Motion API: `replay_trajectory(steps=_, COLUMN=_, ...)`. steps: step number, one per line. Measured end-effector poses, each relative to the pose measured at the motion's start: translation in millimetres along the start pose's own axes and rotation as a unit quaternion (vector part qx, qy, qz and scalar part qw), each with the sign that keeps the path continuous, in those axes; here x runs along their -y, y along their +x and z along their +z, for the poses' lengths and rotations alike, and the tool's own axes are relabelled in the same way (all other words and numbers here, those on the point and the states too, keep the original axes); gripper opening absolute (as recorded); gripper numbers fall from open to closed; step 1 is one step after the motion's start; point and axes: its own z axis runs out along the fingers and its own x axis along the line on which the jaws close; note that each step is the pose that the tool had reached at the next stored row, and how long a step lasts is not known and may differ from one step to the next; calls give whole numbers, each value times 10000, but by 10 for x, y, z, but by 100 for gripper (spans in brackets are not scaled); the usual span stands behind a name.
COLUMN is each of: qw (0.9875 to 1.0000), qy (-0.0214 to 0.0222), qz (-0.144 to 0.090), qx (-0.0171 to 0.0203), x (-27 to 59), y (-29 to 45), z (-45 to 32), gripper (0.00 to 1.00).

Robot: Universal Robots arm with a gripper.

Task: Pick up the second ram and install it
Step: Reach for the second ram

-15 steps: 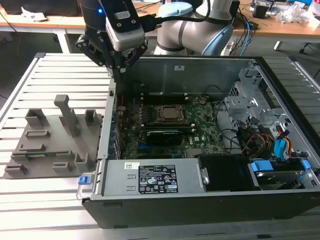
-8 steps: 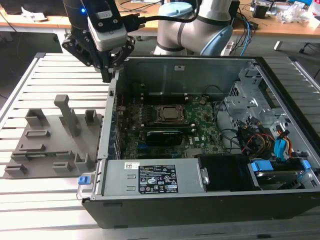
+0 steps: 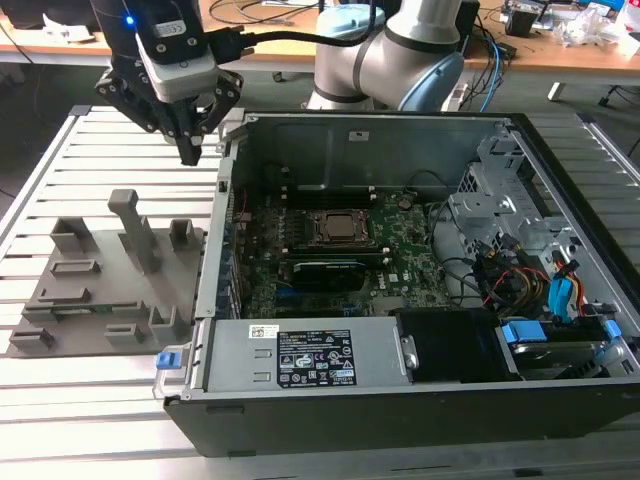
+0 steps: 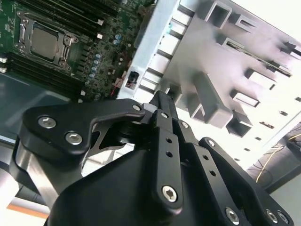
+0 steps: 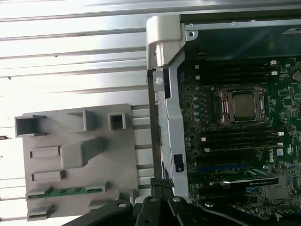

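I hang over the table, between the gray holder (image 3: 100, 290) and the open computer case (image 3: 330, 150). My gripper (image 3: 190, 150) has its jaws closed, with nothing in them. The green ram stick (image 5: 66, 191) lies in a slot of the gray holder, well apart from me. It is not picked up yet. It is not in the green board (image 3: 410, 235) yet.
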Motion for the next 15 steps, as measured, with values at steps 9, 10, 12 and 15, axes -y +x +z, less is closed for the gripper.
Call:
replay_trajectory(steps=9, qw=10000, qy=0, qz=0, qx=0, x=18, y=249, z=-6, gripper=11)
replay_trajectory(steps=10, qw=10000, qy=0, qz=0, qx=0, x=21, y=280, z=-7, gripper=11)
replay_trajectory(steps=12, qw=10000, qy=0, qz=0, qx=0, x=26, y=353, z=-8, gripper=11)
replay_trajectory(steps=15, qw=10000, qy=0, qz=-1, qx=0, x=33, y=440, z=-10, gripper=11)
